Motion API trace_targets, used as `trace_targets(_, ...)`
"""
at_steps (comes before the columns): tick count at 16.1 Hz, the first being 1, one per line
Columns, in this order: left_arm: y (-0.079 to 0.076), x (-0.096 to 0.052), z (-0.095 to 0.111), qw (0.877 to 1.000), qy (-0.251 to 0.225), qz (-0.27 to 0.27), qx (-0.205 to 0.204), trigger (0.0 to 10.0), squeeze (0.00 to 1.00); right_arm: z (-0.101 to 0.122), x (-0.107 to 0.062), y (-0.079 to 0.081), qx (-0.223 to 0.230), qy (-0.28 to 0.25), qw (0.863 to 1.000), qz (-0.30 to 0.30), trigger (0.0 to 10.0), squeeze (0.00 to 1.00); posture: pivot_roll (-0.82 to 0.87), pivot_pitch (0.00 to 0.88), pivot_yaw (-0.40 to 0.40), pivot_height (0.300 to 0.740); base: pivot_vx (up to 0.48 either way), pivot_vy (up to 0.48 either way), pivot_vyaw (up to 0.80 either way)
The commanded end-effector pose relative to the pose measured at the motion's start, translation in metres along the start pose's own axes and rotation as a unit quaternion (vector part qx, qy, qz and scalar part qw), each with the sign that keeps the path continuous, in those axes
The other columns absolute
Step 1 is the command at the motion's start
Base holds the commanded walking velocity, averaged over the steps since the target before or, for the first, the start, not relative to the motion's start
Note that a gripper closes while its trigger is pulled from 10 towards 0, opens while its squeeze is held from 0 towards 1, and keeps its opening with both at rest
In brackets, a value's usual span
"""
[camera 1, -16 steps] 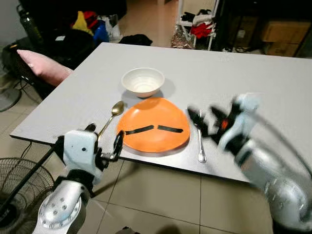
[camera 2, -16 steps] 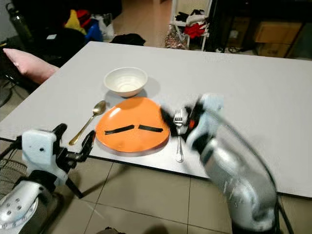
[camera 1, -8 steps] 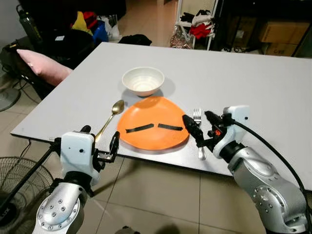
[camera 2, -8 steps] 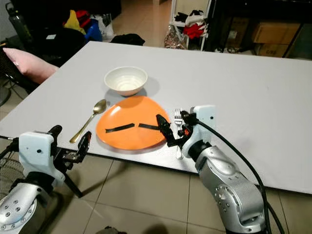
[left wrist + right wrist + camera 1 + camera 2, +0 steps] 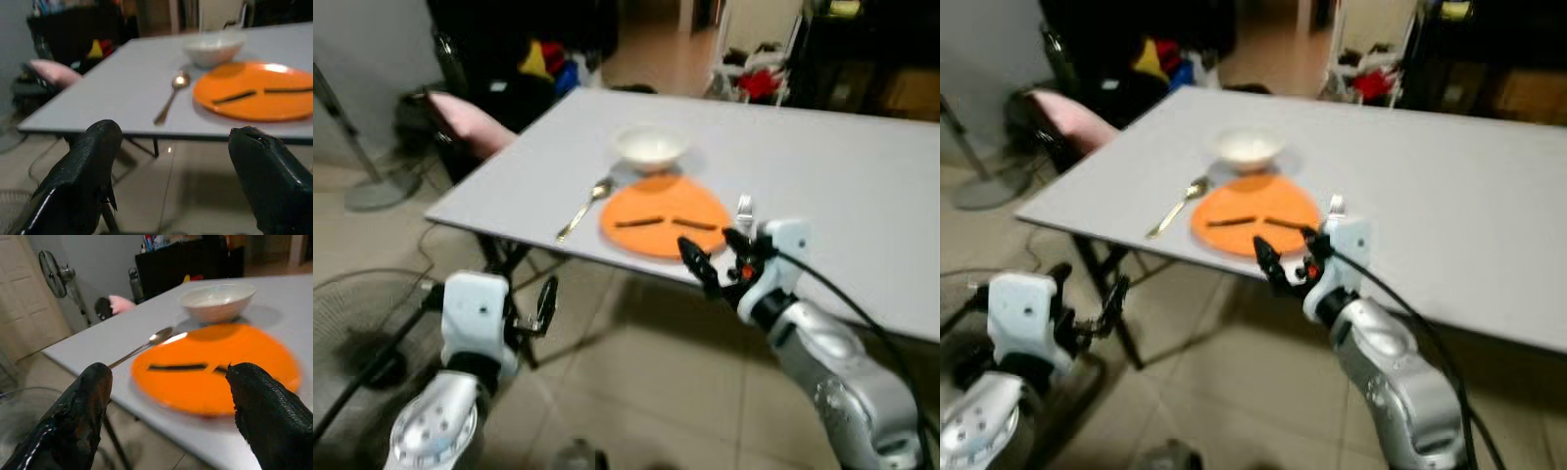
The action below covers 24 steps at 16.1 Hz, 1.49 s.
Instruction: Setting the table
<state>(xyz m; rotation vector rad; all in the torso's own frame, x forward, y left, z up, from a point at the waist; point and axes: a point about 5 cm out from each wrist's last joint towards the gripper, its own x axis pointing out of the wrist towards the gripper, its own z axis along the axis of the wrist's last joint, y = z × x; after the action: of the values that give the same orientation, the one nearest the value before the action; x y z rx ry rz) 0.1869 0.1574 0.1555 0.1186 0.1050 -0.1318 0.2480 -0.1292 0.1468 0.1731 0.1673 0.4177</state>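
Where tiled floor (image 5: 646, 382) spreads, grey table (image 5: 862, 186), orange plate (image 5: 666, 214)

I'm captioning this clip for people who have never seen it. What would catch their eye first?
The orange plate with two dark strips on it stands out, near the front edge of the grey table. A white bowl sits just behind it, a gold spoon on its left and a fork on its right. The right claw hangs open off the table edge by the plate, holding nothing.

No words, labels, brand marks or numbers can be read anywhere in these views.
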Motion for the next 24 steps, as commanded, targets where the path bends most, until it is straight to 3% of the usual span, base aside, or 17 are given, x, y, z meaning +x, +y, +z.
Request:
trace_targets(1,0.001,0.001,0.003,1.000,-0.006,0.000,0.011,10.0,0.00,0.003,0.002,-0.001,-0.003,-0.008,1.000,0.000,10.0,0.00,-0.03,0.000,0.068,0.740,0.000,0.000,0.00)
trace_targets(12,0.000,0.000,0.006,1.000,-0.004,-0.012,0.020,10.0,0.00,-0.002,0.000,0.000,0.005,-0.001,1.000,-0.002,10.0,0.00,-0.02,0.000,0.067,0.740,0.000,0.000,0.00)
trace_targets(14,0.000,0.000,0.005,1.000,-0.007,-0.002,0.008,10.0,0.00,-0.004,0.000,0.000,-0.010,0.007,1.000,0.007,10.0,0.00,-0.02,0.000,0.064,0.740,0.000,0.000,0.00)
trace_targets(16,-0.001,-0.002,0.006,1.000,-0.011,-0.006,0.015,10.0,0.00,-0.004,0.000,0.002,-0.017,0.011,0.999,0.028,10.0,0.00,-0.02,0.000,0.058,0.740,0.000,0.000,0.80)
trace_targets(22,0.001,-0.014,0.002,1.000,0.000,0.027,0.011,10.0,0.00,-0.005,0.000,0.011,-0.037,0.017,0.995,0.094,10.0,0.00,0.00,0.000,0.028,0.740,0.000,-0.480,0.80)
trace_targets(24,0.003,-0.017,0.002,0.999,-0.001,0.037,-0.014,10.0,0.00,-0.007,-0.001,0.009,-0.029,0.011,0.996,0.087,10.0,0.00,0.00,0.000,0.029,0.740,0.000,0.000,0.80)
